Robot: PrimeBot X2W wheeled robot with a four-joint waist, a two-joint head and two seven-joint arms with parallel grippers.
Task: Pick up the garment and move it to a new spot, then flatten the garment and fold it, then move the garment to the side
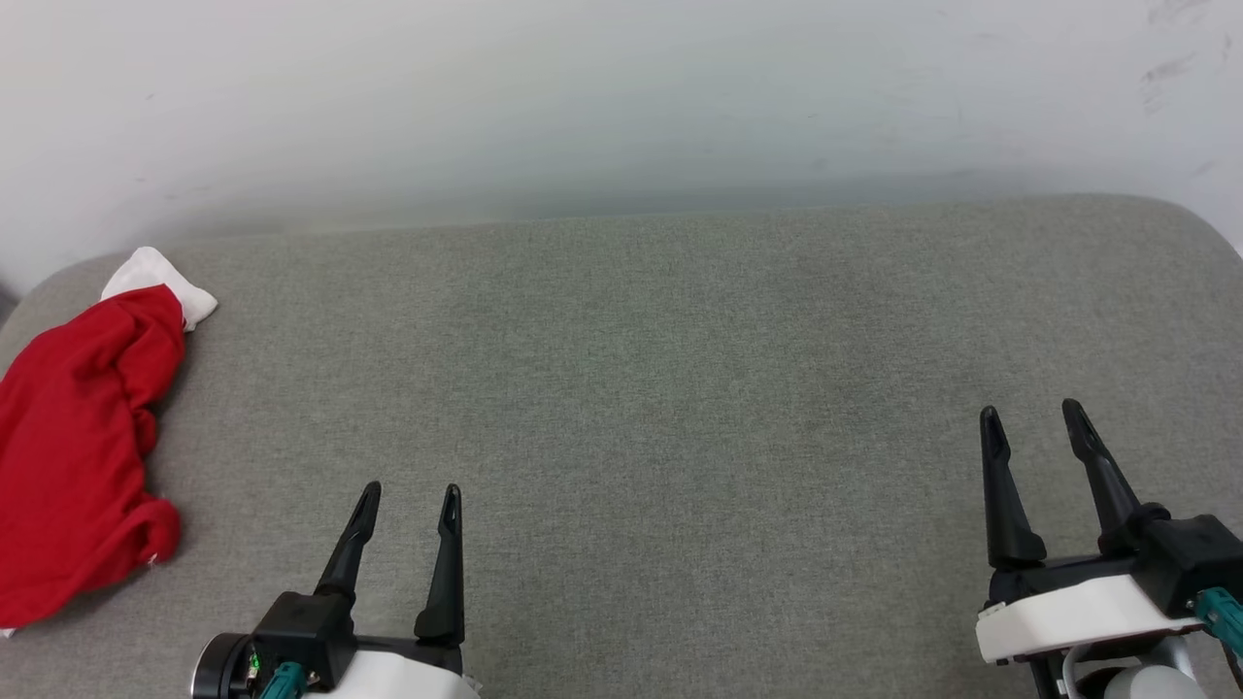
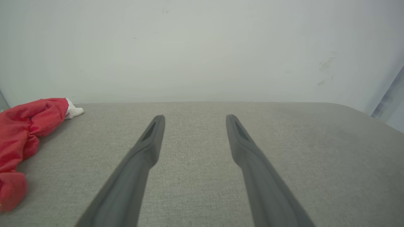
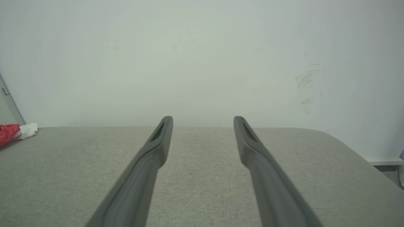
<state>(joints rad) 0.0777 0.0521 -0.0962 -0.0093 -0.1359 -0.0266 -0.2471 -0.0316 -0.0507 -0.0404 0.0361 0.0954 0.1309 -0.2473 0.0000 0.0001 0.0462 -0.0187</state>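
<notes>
The garment [image 1: 78, 437] lies crumpled at the far left edge of the grey cushion [image 1: 680, 388]. It is red cloth, with one white sleeve end toward the wall. The left gripper [image 1: 412, 490] and the right gripper [image 1: 1029, 410] hover at the near side, fingers spread wide and holding nothing. The step in hand seems to be the pick-up. I would send the left gripper (it is the nearer one) to a raised fold, pinch deep, and lift slowly so the cloth does not slide off the edge. No lettering, brand or label can be read.
</notes>
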